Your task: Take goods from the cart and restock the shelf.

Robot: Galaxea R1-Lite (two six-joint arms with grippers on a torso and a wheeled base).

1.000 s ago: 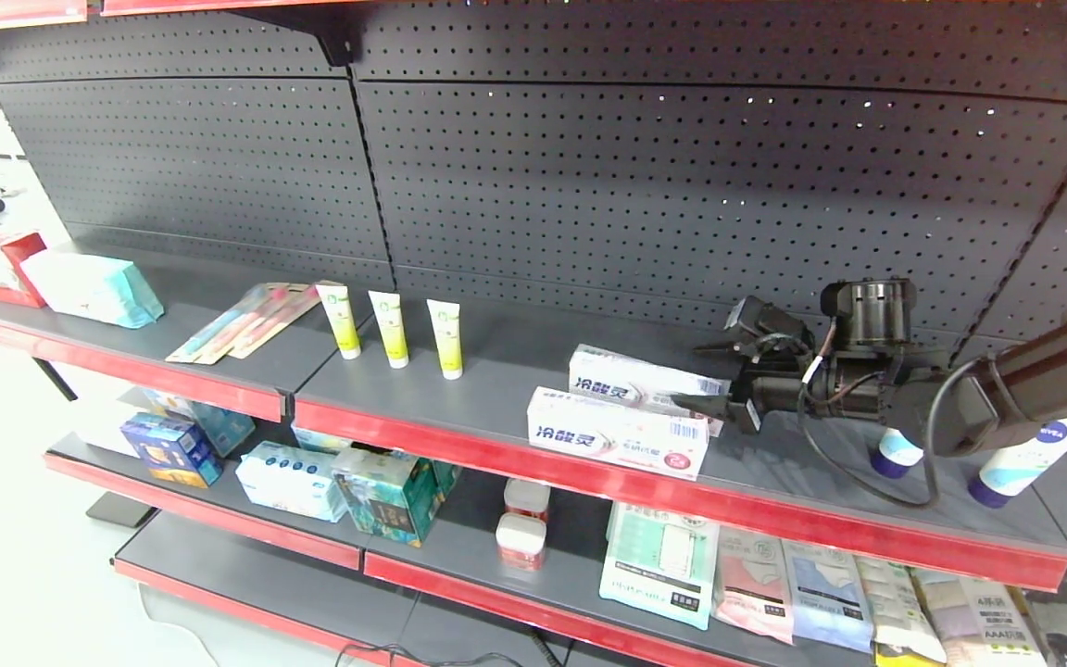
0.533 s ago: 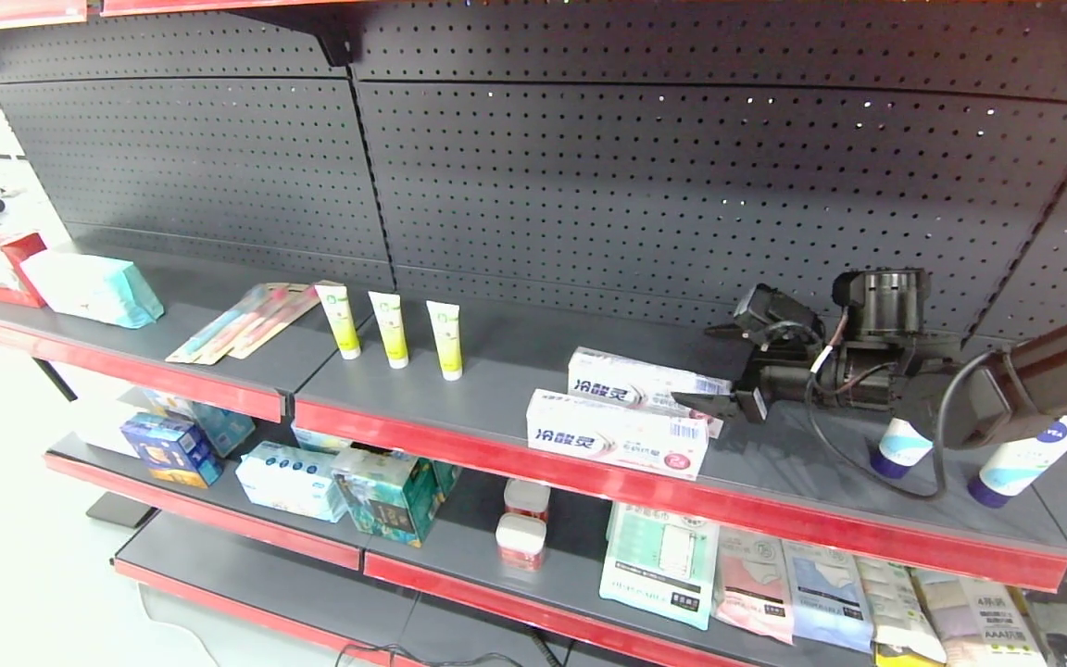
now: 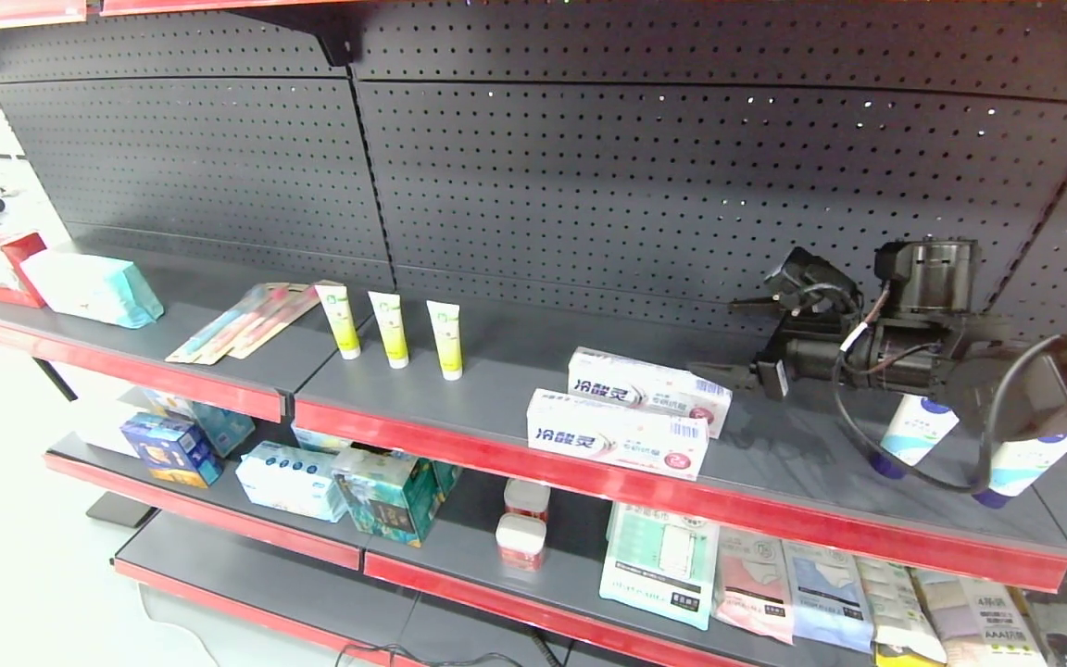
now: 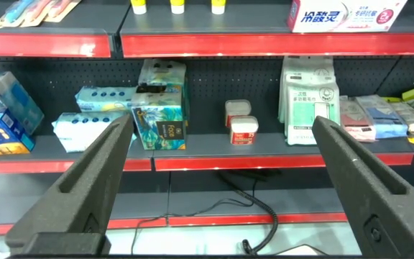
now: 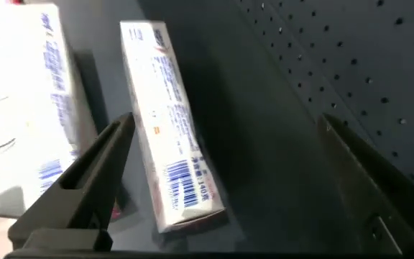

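Note:
Two white toothpaste boxes lie on the grey top shelf (image 3: 515, 357): the rear box (image 3: 649, 389) and the front box (image 3: 617, 434) at the red edge. My right gripper (image 3: 730, 337) hovers open and empty just right of the rear box, above the shelf and apart from it. In the right wrist view the rear box (image 5: 171, 173) lies between and beyond the open fingers (image 5: 85, 194), with the front box (image 5: 27, 108) beside it. My left gripper (image 4: 221, 122) is open and empty, low down and facing the lower shelves; the front box (image 4: 347, 14) shows above it.
Three yellow-green tubes (image 3: 392, 329) and toothbrush packs (image 3: 237, 320) stand left of the boxes. White and blue tubes (image 3: 913, 431) stand under my right arm. The pegboard back wall (image 3: 645, 185) is close behind. Lower shelves hold tissue packs (image 4: 160, 108) and bagged goods (image 3: 663, 560).
My right gripper has drawn back to the right and risen a little, away from the rear toothpaste box, which stays on the shelf. The fingers stay open.

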